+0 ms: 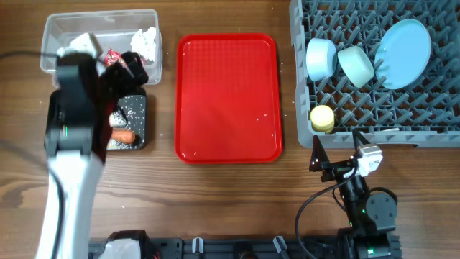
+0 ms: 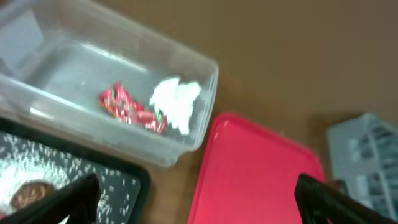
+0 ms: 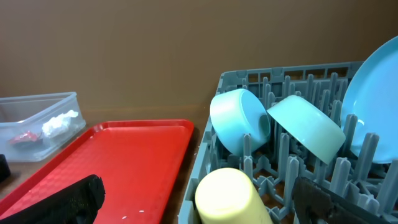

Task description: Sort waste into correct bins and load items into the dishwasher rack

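The clear bin (image 1: 100, 21) holds a red wrapper (image 2: 127, 107) and white tissue (image 2: 176, 99). Below it, the black bin (image 1: 138, 108) carries rice grains (image 2: 37, 165), a carrot piece (image 1: 123, 135) and a brown lump (image 2: 28, 193). My left gripper (image 1: 128, 70) hovers open over where the two bins meet, holding nothing. In the grey dishwasher rack (image 1: 374, 122) stand a pale bowl (image 1: 321, 57), a mint-green bowl (image 1: 356, 65), a blue plate (image 1: 402, 52) and a yellow cup (image 1: 322, 117). My right gripper (image 1: 338, 147) is open just outside the rack's front edge, facing the cup (image 3: 227, 196).
A red serving tray (image 1: 228, 97) lies between the bins and the rack, with a few stray rice grains on it. Brown wooden table shows along the front. A cable runs from the right arm's base (image 1: 370, 212).
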`<action>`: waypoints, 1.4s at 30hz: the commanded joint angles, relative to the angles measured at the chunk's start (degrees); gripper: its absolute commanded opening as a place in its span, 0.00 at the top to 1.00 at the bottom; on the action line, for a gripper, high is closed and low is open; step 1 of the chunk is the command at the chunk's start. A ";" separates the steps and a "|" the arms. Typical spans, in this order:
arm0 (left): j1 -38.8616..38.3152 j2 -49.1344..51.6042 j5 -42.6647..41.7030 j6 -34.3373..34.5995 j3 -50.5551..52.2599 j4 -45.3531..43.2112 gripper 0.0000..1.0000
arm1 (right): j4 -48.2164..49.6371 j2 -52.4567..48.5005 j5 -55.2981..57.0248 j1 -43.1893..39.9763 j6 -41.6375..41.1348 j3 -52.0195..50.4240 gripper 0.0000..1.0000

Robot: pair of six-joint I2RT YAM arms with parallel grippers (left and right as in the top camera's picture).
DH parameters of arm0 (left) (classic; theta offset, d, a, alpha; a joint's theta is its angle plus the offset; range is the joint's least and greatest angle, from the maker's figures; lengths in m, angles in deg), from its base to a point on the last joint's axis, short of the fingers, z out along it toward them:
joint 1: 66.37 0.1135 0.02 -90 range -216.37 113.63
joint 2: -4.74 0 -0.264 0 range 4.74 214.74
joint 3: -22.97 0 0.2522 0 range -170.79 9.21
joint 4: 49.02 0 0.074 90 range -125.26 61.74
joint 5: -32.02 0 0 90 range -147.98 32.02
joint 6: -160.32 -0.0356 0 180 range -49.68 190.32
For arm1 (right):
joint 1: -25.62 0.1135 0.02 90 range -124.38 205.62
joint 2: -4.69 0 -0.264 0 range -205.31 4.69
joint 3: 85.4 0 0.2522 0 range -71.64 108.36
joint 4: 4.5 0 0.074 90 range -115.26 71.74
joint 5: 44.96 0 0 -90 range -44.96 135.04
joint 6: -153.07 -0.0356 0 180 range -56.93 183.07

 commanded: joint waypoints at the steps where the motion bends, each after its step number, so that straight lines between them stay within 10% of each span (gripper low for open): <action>1: 1.77 -11.54 -0.02 -1.49 14.45 -8.22 0.00 | 0.13 -0.13 -0.50 -0.22 -0.28 -0.07 0.00; 16: 2.29 -52.74 0.59 -1.51 48.30 -21.59 0.00 | 0.13 -0.13 -0.50 -0.22 -0.28 -0.07 0.00; 42: -0.74 -67.17 1.27 1.60 58.84 -21.77 0.00 | 0.13 -0.13 -0.50 -0.22 -0.31 -0.07 0.00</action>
